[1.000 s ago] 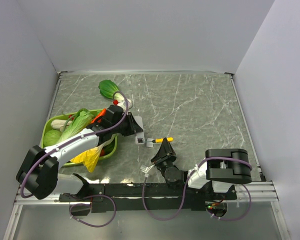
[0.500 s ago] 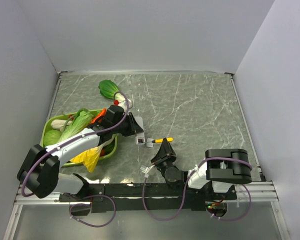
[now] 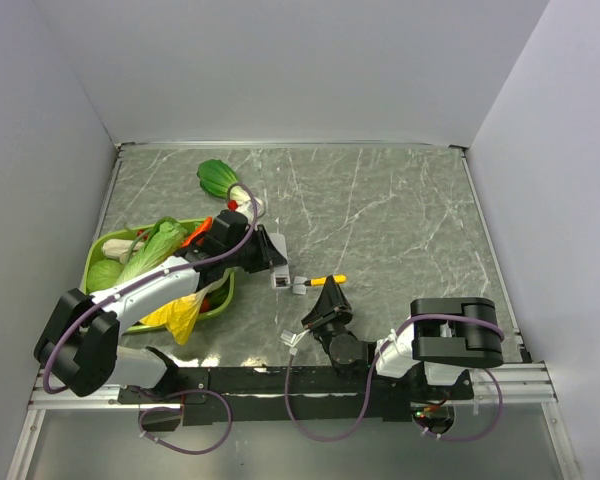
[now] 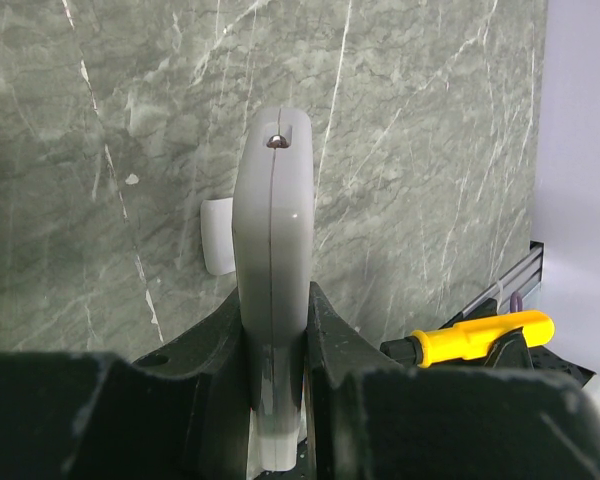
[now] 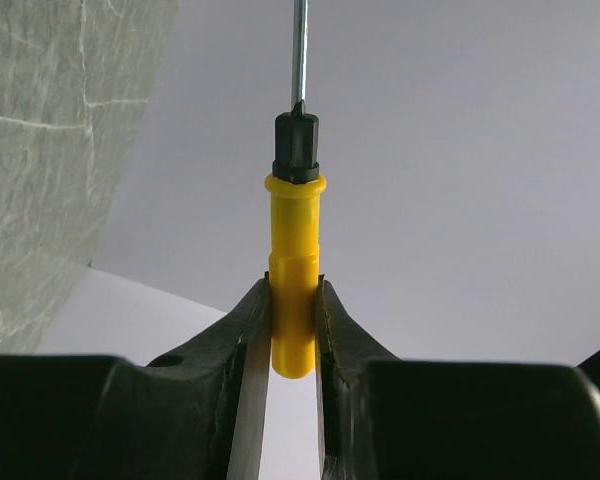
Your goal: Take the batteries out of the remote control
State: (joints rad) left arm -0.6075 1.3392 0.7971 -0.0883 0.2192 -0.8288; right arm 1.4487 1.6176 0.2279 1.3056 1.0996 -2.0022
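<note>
My left gripper (image 4: 275,305) is shut on the remote control (image 4: 273,230), which I see edge-on, white-grey, standing out over the marble table. In the top view the left gripper (image 3: 268,254) holds the remote control (image 3: 280,277) left of centre. A small grey cover piece (image 4: 217,235) lies beside it on the table, also seen as the cover piece (image 3: 300,288) from above. My right gripper (image 5: 293,290) is shut on a yellow screwdriver (image 5: 294,260) with a black collar and metal shaft. From above, the screwdriver (image 3: 328,279) points toward the remote. The batteries are hidden.
A green basket (image 3: 92,256) with vegetables and a yellow bag (image 3: 178,316) sits at the left, under the left arm. A bok choy (image 3: 218,178) lies behind it. White walls enclose the table on three sides.
</note>
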